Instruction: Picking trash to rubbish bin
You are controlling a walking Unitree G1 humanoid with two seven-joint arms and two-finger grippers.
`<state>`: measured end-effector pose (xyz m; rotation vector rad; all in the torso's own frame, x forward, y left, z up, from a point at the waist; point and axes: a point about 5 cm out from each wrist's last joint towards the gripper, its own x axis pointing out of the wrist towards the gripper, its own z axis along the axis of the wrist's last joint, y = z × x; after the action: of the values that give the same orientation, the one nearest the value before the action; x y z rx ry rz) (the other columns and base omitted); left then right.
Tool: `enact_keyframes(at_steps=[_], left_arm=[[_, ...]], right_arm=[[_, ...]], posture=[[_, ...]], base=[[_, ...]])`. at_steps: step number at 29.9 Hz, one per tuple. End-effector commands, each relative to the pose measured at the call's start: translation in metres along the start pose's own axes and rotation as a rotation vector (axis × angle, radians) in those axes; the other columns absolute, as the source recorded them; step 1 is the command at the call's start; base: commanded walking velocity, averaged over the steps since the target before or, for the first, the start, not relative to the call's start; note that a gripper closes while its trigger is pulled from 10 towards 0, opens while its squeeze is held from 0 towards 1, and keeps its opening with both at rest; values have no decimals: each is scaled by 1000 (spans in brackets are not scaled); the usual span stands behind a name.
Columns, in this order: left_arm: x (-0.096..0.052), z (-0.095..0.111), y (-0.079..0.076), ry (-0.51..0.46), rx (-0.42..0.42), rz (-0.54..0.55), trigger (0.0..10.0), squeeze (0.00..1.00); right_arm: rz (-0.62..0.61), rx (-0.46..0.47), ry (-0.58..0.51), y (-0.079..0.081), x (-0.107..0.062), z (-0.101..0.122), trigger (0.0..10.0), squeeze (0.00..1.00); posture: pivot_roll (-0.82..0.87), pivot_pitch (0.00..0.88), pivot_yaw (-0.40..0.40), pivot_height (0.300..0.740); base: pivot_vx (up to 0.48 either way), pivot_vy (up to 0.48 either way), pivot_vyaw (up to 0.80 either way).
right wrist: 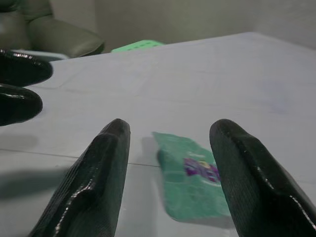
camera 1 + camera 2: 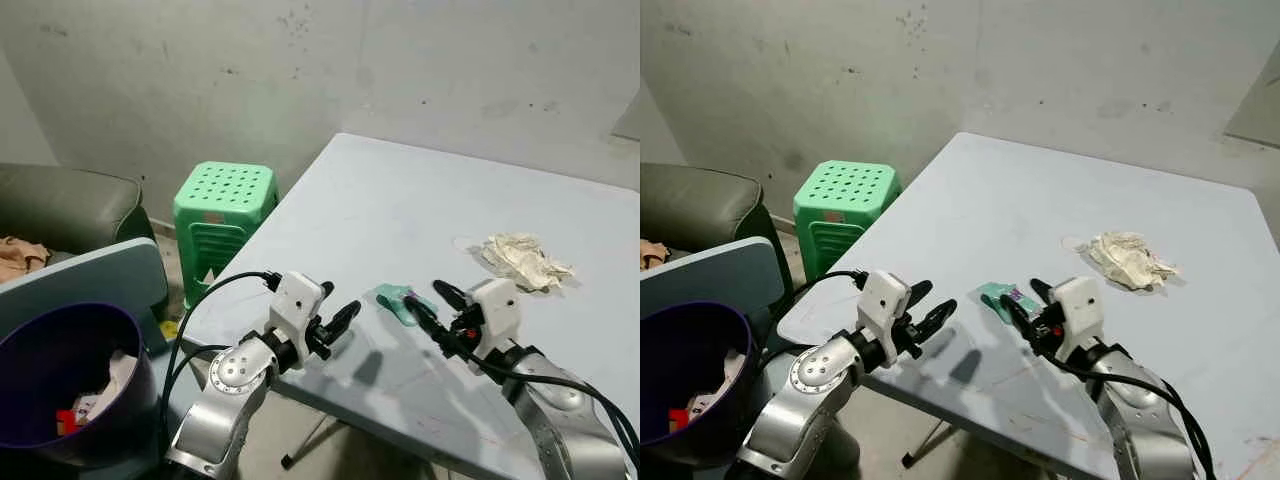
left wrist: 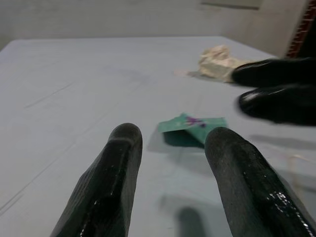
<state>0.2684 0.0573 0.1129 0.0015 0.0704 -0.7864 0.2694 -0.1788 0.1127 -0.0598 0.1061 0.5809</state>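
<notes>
A small green wrapper lies flat on the pale table, near the front edge and between your two arms. Your right gripper is the nearer one: its two black fingers are spread wide and hold nothing, and their tips sit just beside the wrapper's right end. In the right wrist view the wrapper lies in the gap between those fingers, just ahead and slightly toward one of them, its long axis running roughly along the line of reach. Your left gripper hovers above the table's front edge, also parted and empty, with the wrapper farther off, ahead and to its right. A crumpled paper wad rests well apart, farther back on your right. The purple rubbish bin stands off the table's left side, below your left arm, with some trash already in it. A short forward and downward reach by the right arm looks like the natural next move.
</notes>
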Motion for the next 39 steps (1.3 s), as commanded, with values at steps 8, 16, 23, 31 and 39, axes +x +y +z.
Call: enact_keyframes(at_steps=[8, 16, 23, 31, 39], left_arm=[[-2, 3, -13, 3, 6, -63, 10000, 0], [-4, 6, -14, 1, -2, -56, 10000, 0], [-5, 8, -15, -3, -10, -49, 10000, 0], [-6, 9, -15, -1, -11, -40, 10000, 0], [-7, 9, -16, 0, -14, -41, 10000, 0]], right_arm=[[39, 18, 80, -11, 18, -4, 10000, 0], [9, -19, 139, -32, 26, -9, 10000, 0], [107, -62, 256, -37, 20, -25, 10000, 0], [282, -34, 388, -29, 5, -48, 10000, 0], [255, -31, 422, -31, 4, -53, 10000, 0]], posture=[[-102, 0, -66, 740], [-85, 0, -72, 740], [-72, 0, -77, 740], [-68, 0, -82, 740], [-68, 0, -81, 740]], base=[[0, 0, 0], [0, 0, 0], [0, 0, 0], [0, 0, 0], [0, 0, 0]])
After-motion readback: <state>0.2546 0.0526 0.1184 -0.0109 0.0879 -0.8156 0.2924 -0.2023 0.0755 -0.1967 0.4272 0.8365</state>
